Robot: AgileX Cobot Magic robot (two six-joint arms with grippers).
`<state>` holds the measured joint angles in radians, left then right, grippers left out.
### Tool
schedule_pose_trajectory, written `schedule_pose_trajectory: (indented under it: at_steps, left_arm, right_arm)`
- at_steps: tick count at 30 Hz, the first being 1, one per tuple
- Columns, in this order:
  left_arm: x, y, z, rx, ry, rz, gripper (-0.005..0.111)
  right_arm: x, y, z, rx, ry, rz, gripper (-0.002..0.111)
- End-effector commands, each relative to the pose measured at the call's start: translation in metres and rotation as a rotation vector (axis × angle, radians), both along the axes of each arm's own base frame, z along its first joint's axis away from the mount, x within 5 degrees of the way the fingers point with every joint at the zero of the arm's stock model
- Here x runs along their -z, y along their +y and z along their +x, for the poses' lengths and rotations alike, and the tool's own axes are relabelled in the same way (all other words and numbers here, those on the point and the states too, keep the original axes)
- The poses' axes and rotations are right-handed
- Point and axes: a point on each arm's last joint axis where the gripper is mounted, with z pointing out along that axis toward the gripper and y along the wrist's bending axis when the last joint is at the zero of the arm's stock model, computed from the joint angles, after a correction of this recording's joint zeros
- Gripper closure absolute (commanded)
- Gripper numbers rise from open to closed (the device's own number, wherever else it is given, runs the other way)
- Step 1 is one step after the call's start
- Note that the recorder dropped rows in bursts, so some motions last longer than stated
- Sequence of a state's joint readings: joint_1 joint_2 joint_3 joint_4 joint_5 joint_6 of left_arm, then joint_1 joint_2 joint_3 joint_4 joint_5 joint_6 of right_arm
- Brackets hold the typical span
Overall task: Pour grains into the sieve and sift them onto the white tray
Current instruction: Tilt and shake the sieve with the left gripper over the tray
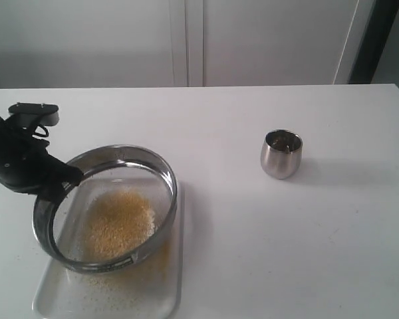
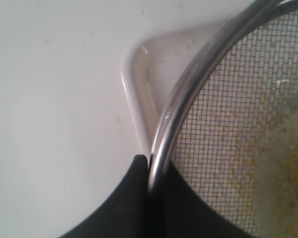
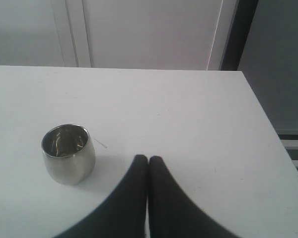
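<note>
Left jaws tight on sieve (image 2: 175, 119) rim, seemingly clear above white tray (image 2: 132, 85); right jaws together, empty.

Table (image 1: 286, 232) holds white tray (image 1: 143, 294) and steel cup (image 1: 280, 154).

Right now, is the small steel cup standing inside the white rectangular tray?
No, the small rounded steel cup stands on the table, apart from the white rectangular tray.

Sieve (image 1: 172, 199) over white tray (image 1: 60, 300), cup (image 1: 281, 154) right
</note>
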<state>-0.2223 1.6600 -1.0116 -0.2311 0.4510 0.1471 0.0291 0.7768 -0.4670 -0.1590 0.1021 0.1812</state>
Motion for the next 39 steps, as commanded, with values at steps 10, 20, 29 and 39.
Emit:
schedule_pose_trajectory:
  at_steps: [10,20,29,39]
  left_arm:
    - [-0.01,0.003,0.001,0.028,0.031,0.004,0.107]
    - [-0.022,-0.004,0.003,0.082,0.043,0.05,0.107]
    - [-0.023,-0.009,0.002,0.126,0.043,-0.039,0.107]
    - [-0.021,0.012,0.009,0.014,0.064,-0.082,0.107]
  right_arm:
    - [0.0,-0.001,-0.001,0.006,0.0,-0.005,0.108]
    - [0.0,-0.001,-0.001,0.006,0.0,-0.005,0.108]
    - [0.0,-0.001,-0.002,0.012,0.001,0.014,0.108]
    - [0.0,-0.001,-0.001,0.012,-0.001,0.014,0.108]
